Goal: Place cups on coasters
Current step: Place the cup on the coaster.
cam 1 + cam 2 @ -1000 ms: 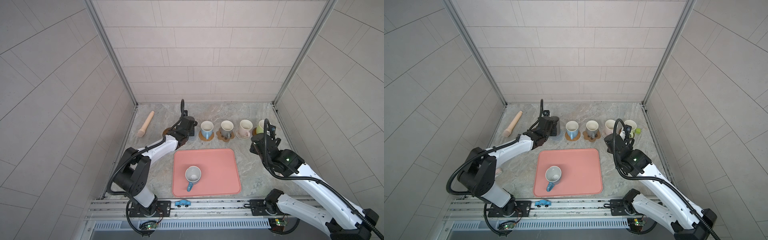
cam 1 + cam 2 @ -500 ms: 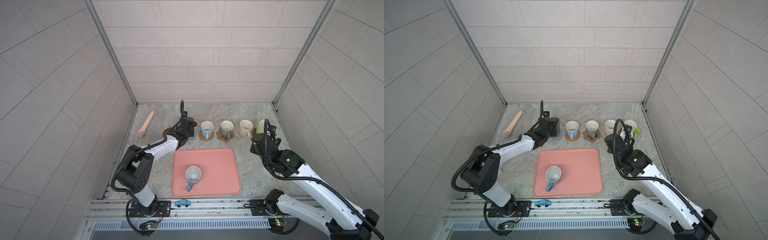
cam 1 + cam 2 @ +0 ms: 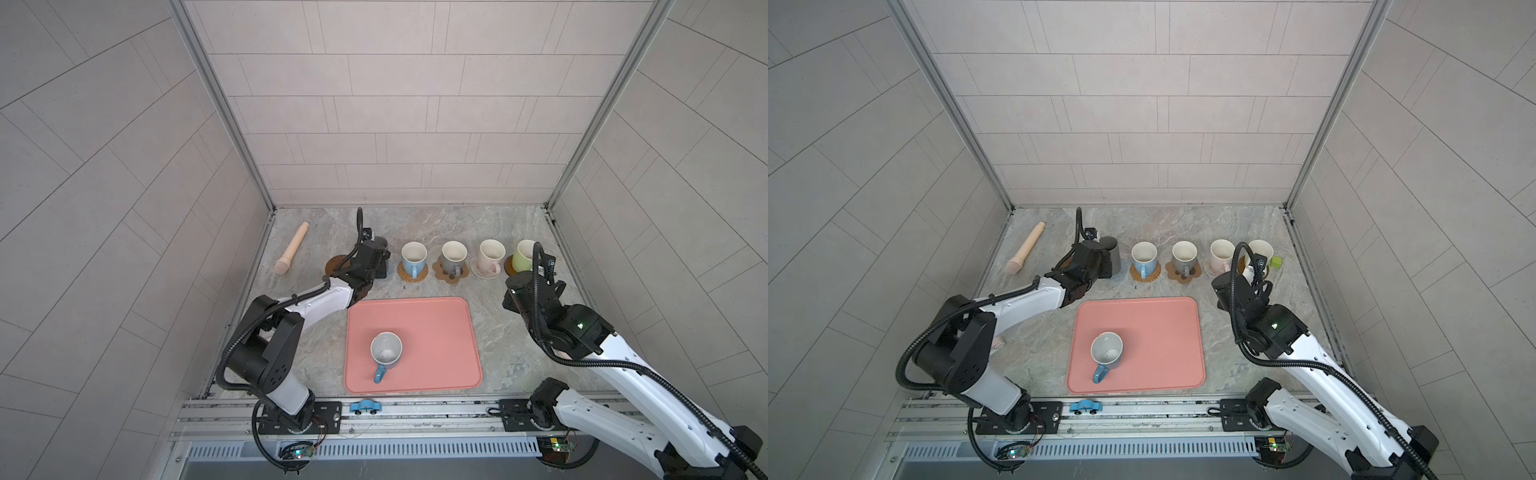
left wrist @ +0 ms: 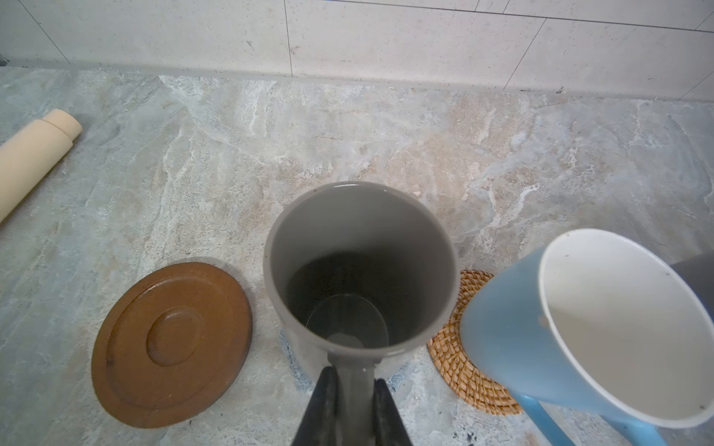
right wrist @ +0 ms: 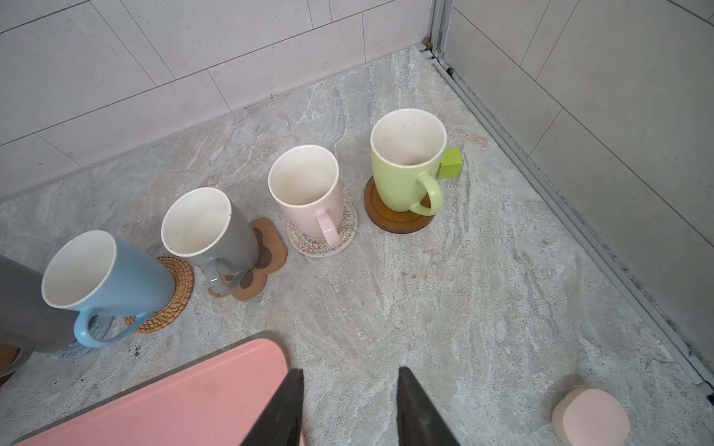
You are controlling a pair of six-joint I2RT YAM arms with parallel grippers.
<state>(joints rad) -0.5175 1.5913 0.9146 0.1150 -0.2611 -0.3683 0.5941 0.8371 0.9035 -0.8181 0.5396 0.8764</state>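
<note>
Left wrist view: our left hand (image 4: 354, 377) grips the handle of the tall dark grey mug (image 4: 361, 247), placed over the grey-blue crochet coaster (image 4: 290, 353) beside the bare wooden disc (image 4: 172, 343). Next, we judge, comes letting go cleanly, then fetching the blue-handled mug (image 3: 386, 352) from the pink tray (image 3: 436, 332). Our right hand (image 5: 349, 372) hangs open, empty.

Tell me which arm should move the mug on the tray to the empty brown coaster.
Left, probably: the brown coaster lies right beside the left gripper, and the blue-handled mug sits on the tray's left half. It must first release the dark mug.
</note>
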